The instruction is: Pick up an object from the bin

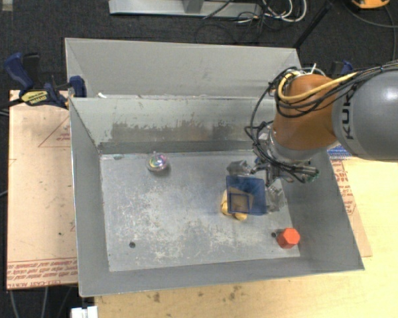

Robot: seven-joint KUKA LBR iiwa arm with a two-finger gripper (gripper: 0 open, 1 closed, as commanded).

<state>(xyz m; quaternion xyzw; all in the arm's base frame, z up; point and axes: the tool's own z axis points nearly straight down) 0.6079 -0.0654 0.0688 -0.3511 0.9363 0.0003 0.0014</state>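
Note:
My gripper (268,185) hangs low in the right half of the bin, under the orange wrist cover. Right beside its fingers, to the left, lies a flat blue square object (247,195) with a dark middle, and a small yellow thing (232,210) pokes out from under its lower left corner. The fingers stand at the blue object's right edge; whether they clasp it is not visible. A small orange-red block (288,238) lies near the bin's front right corner, below the gripper.
A small shiny, roundish object (158,163) sits at the back left of the bin floor near the rear wall. A tiny dark speck (132,245) lies at the front left. The arm comes in over the right rim.

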